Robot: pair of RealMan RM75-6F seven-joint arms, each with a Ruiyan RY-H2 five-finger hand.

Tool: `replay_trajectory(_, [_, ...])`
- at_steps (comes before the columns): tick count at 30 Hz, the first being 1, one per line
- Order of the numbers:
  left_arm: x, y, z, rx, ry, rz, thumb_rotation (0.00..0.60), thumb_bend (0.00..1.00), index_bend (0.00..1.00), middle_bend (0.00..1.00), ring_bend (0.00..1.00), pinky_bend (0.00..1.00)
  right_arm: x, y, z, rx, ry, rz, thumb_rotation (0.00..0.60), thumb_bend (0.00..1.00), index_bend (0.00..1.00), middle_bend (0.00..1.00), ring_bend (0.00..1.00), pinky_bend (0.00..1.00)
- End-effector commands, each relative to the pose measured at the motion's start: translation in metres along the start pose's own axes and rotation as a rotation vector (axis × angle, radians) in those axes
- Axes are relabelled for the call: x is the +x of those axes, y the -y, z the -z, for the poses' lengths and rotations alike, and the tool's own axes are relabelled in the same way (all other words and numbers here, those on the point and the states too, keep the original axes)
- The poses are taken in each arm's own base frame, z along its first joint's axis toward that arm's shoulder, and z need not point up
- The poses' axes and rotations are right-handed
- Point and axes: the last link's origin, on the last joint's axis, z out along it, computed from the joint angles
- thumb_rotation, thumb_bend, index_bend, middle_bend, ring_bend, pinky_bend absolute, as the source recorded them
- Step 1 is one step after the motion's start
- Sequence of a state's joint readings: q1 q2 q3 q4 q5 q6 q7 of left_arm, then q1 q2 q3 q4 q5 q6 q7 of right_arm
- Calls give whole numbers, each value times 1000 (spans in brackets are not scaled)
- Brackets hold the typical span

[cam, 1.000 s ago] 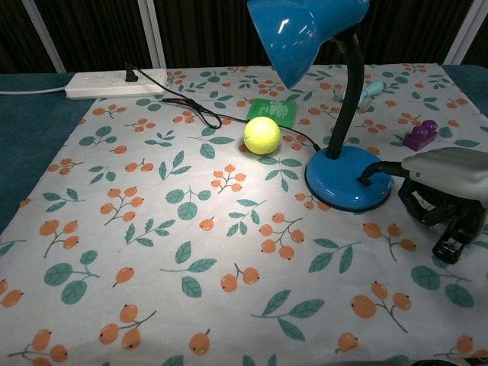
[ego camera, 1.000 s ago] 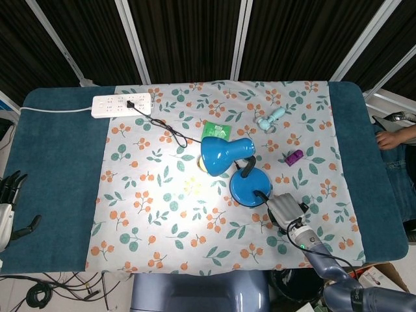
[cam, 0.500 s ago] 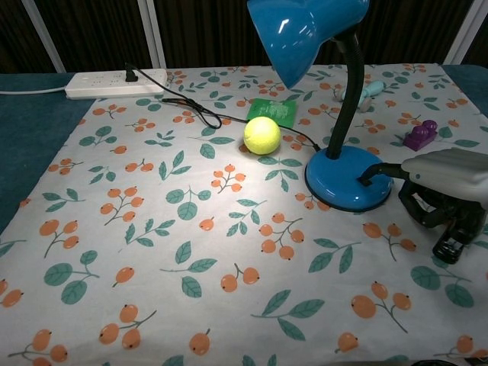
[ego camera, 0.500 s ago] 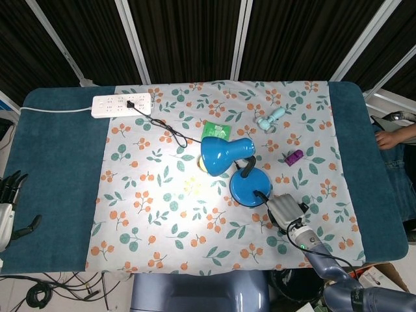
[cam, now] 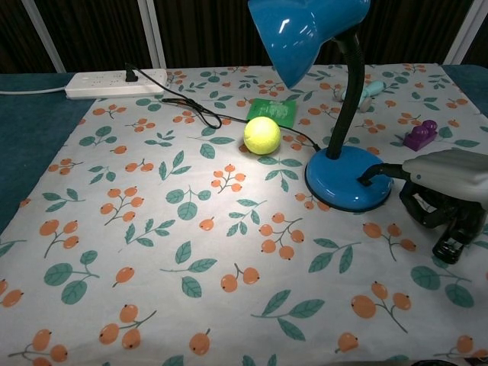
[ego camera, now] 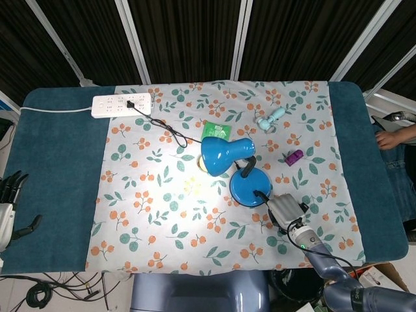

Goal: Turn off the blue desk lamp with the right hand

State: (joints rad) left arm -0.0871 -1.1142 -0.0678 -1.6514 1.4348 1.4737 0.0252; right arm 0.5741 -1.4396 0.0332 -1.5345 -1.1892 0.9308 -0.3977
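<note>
The blue desk lamp stands right of the cloth's middle, its round base [ego camera: 249, 186] [cam: 347, 184] under a black gooseneck and its shade [ego camera: 221, 155] [cam: 305, 27] pointing left. A bright patch of light lies on the cloth [ego camera: 195, 185] below the shade. My right hand [ego camera: 286, 209] [cam: 446, 187] sits just right of the base, one dark finger [cam: 375, 172] stretched out with its tip on the base's top near the right rim, the other fingers curled under the palm. My left hand [ego camera: 10, 208] rests at the table's left edge with fingers apart and nothing in it.
A yellow ball [cam: 262, 135] lies left of the base beside a green packet [ego camera: 216, 130]. A white power strip [ego camera: 122, 104] with the black cord [ego camera: 166, 130] is at the back left. A pale blue toy [ego camera: 269, 119] and a purple toy [ego camera: 294, 156] lie behind the hand.
</note>
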Motion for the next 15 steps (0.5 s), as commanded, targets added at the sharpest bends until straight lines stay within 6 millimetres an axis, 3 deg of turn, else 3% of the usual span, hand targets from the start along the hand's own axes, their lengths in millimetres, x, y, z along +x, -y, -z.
replay_trajectory(1, [0,0,0,-1,0,0,600,272,0,0,0,5,0,0,0,0,0,3,600,760,116,699,784,718])
replay_trajectory(6, [0,0,0,0,1,-1,600,271,0,0,0,5,-1,0,-2,0,9,6,600,760,124,700,784,718])
replay_trajectory(15, [0,0,0,0,2,0,600,272,0,0,0,5,-2,1,-5,-5,34,13,600,759,232,703,784,718])
